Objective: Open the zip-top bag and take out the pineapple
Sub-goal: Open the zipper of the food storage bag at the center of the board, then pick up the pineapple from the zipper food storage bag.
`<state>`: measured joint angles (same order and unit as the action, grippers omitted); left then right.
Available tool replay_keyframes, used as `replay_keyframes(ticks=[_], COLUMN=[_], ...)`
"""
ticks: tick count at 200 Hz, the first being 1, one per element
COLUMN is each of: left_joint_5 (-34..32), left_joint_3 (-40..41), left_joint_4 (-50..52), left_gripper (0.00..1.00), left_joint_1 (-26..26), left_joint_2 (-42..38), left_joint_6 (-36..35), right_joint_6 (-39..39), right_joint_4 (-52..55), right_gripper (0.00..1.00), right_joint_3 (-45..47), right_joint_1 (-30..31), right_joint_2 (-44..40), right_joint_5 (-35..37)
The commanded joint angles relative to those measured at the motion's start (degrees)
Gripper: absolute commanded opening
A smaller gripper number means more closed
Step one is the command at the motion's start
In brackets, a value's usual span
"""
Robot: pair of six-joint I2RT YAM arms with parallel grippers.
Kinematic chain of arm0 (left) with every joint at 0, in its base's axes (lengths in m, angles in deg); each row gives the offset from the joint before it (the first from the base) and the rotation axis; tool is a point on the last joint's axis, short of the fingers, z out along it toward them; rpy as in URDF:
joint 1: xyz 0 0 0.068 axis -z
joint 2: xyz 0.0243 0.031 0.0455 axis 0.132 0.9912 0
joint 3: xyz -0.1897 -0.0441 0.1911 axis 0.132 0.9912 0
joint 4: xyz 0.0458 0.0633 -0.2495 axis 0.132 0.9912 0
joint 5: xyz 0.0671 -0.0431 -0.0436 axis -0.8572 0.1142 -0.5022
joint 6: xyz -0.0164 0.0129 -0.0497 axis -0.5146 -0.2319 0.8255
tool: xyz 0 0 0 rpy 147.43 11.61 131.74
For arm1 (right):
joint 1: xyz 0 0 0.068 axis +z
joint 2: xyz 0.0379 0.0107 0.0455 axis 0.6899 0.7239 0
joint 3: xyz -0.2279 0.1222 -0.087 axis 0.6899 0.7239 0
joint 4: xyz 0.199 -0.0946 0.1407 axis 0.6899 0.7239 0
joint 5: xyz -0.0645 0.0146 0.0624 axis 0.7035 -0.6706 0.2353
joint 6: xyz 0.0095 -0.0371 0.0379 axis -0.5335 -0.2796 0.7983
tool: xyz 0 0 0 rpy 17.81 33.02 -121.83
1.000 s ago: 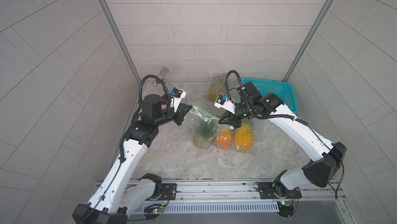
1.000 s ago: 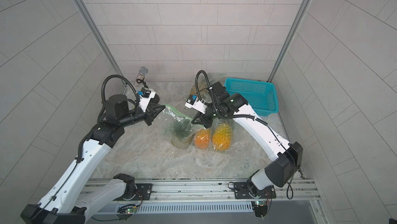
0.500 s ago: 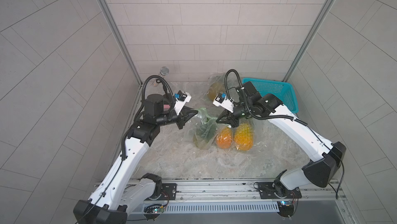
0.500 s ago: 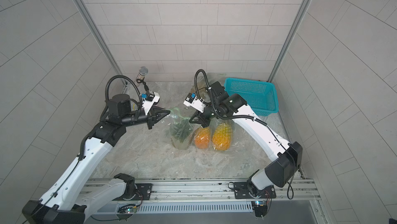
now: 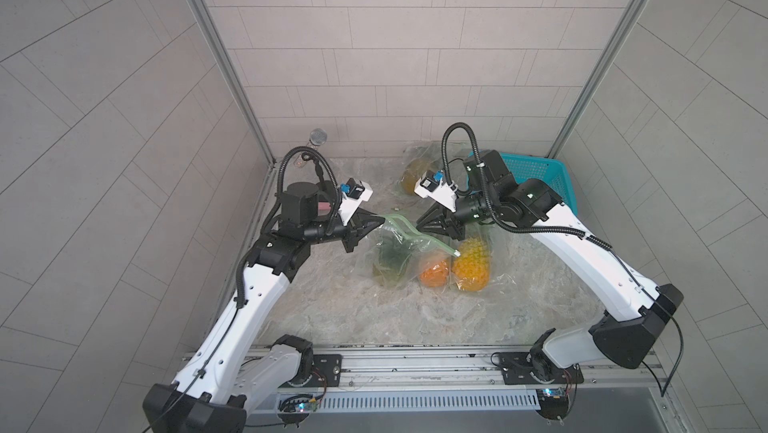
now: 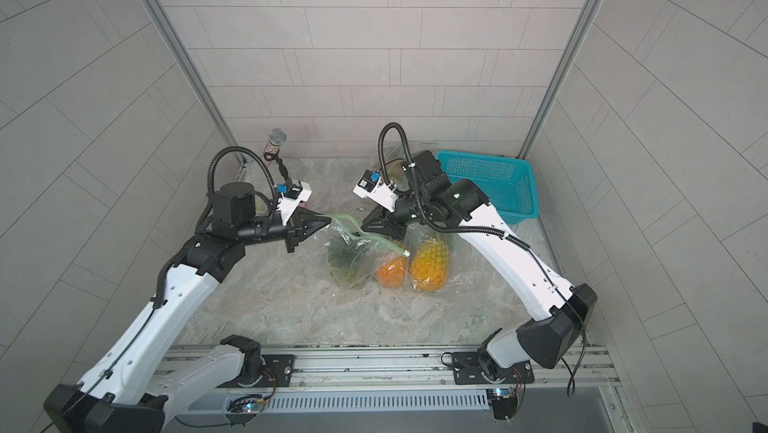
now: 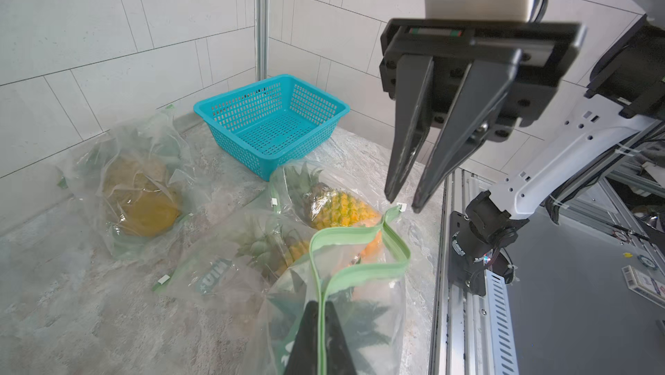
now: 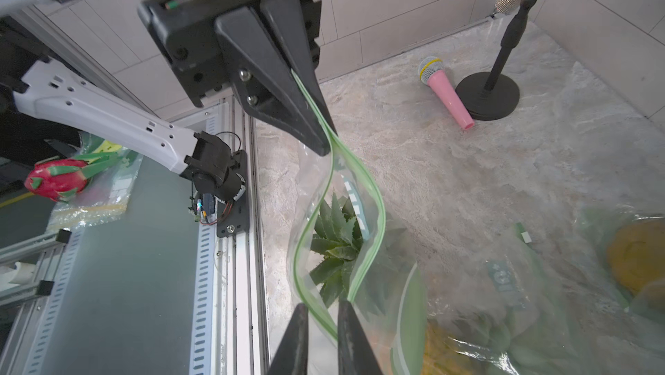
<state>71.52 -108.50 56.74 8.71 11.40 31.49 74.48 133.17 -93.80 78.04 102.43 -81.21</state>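
Marble-patterned tabletop (image 5: 332, 306) in a tiled booth carries a teal mesh plastic basket (image 5: 536, 169) at the back right corner and four crinkled clear bags, each holding a pineapple. A second bag (image 5: 471, 264) lies touching the right side of the zip-top bag (image 5: 397, 271), a third lies beside that one, and a fourth bag (image 5: 415, 173) sits near the back wall. The zip-top bag stands mid-table with its mouth gaping. Its pineapple (image 5: 390, 256) is inside, spiky green crown toward the opening. A microphone stand (image 6: 276, 148) with a round black base and a pink toy microphone (image 8: 446, 92) sit back left, well apart from the bags. The left gripper (image 5: 381, 222) is clenched on the bag's wavy green zip strip (image 5: 409, 235). The right gripper (image 7: 401, 202) has its fingers slightly parted, tips at the strip's far end, pinching nothing.
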Motion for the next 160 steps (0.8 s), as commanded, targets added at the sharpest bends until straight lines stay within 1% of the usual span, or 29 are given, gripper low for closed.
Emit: replay_keyframes(ticks=[1,18,43,103,136,160], left_joint_5=[1.23,1.15,1.11,0.87,0.90,1.41], left_joint_3=[-0.74,-0.74,-0.74,-0.33,-0.13,-0.13], left_joint_4=[-0.18,-0.27,-0.45,-1.15,-1.24,-1.41], left_gripper=[0.00,0.00,0.00,0.00,0.00,0.00], left_joint_1=[0.44,0.46,0.41,0.41,0.41,0.40], left_joint_2=[-1.16,-1.18,-1.25,-1.81,-2.03,-2.12], left_joint_6=[-2.01,-2.00,-1.99,-1.58,-1.61,-1.56], right_joint_6=[-0.38,-1.45,-2.05,-1.22,-1.22,0.61], right_joint_4=[0.17,2.24,3.11,3.55,3.56,1.54], right_gripper=[0.10,0.03,0.00,0.00,0.01,0.03], right_joint_3=[-2.16,-4.00,-4.72,-6.05,-5.97,-5.56], right_joint_1=[0.94,1.68,2.62,3.50,3.47,3.51], right_joint_2=[0.66,2.64,4.64,8.43,8.60,8.63], right_joint_5=[-1.67,-2.47,-2.26,-0.13,0.70,3.63])
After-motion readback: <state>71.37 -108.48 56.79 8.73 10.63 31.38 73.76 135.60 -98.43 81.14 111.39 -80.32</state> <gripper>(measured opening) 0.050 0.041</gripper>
